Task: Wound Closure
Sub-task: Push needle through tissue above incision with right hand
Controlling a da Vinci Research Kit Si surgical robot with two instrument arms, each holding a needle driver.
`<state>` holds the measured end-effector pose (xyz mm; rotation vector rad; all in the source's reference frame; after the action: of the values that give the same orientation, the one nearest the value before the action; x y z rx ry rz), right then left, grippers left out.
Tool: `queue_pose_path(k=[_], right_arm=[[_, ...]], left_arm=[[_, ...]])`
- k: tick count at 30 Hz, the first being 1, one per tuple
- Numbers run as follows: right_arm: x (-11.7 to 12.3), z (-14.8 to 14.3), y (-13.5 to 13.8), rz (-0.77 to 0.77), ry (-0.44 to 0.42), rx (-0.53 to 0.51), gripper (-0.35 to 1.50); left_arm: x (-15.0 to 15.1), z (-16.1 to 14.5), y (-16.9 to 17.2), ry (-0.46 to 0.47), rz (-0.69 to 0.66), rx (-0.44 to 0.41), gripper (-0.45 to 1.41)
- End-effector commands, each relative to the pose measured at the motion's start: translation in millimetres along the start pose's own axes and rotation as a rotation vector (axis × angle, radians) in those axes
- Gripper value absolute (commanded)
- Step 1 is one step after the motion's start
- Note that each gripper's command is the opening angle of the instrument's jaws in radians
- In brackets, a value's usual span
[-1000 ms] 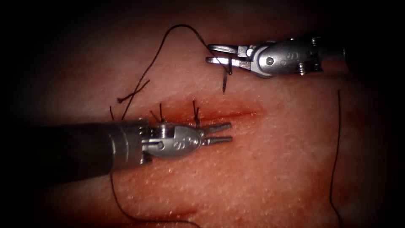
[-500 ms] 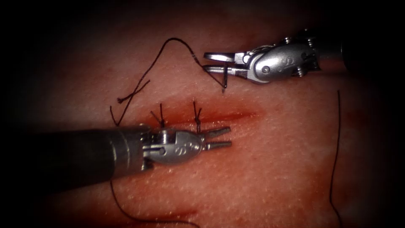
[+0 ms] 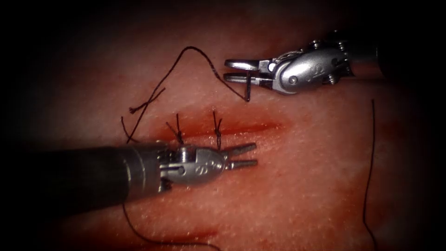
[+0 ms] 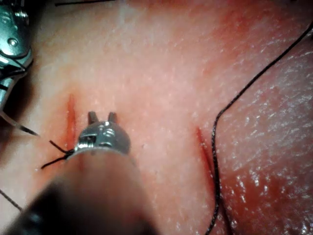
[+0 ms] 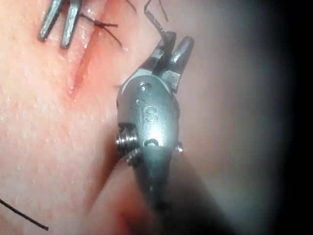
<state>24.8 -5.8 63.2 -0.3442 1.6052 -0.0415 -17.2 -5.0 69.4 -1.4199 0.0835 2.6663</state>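
I see pink-red tissue (image 3: pixel 302 186) with a pale speckled grain, and a deeper red streak along the cut (image 3: pixel 251 126). The thread (image 3: pixel 176 65) and the stitch knots (image 3: pixel 217 128) read black. Both grippers, left (image 3: pixel 241 156) and right (image 3: pixel 237 69), are shiny silver metal; the needle (image 3: pixel 248 89) looks dark.

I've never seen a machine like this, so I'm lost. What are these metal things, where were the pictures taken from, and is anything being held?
This is a surgical practice robot with two thin arms, each ending in a small two-jawed hand. The wide picture looks down from an endoscope; the other two come from cameras riding on each arm. Below lies the tissue, pork belly with a cut that carries two stitches. The right hand grips the curved needle, which seems free of the tissue; where along its curve is hard to tell. Dark thread trails from it. The left hand is open beside the cut, holding nothing.
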Motion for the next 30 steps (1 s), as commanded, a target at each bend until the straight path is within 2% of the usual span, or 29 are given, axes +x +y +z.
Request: queue_pose_path(k=[1,7,10,16,23,30], right_arm=[[-0.4,0.8,0.1,-0.022,0.003,0.0,-0.35],[-0.5,0.2,-1.7,-0.129,0.018,0.007,-0.35],[-0.6,-0.3,-4.0,-0.191,0.021,0.018,-0.35],[-1.0,-0.9,-6.8,-0.245,0.005,0.038,-0.35],[-2.2,-2.5,-9.4,-0.292,-0.037,0.035,-0.35],[-4.8,-4.7,-12.0,-0.309,-0.084,0.051,-0.35]], left_arm=[[-0.1,0.6,-0.1,0.001,0.001,0.0,0.0],[0.1,-0.2,0.2,0.003,0.002,-0.007,0.0],[0.1,-0.8,0.4,0.004,0.004,-0.01,0.0],[-0.2,-1.3,0.5,0.004,0.0,-0.016,0.0],[-0.5,-1.8,0.6,-0.005,-0.001,-0.033,0.0],[-0.8,-2.1,0.6,-0.004,-0.016,-0.041,0.0]])
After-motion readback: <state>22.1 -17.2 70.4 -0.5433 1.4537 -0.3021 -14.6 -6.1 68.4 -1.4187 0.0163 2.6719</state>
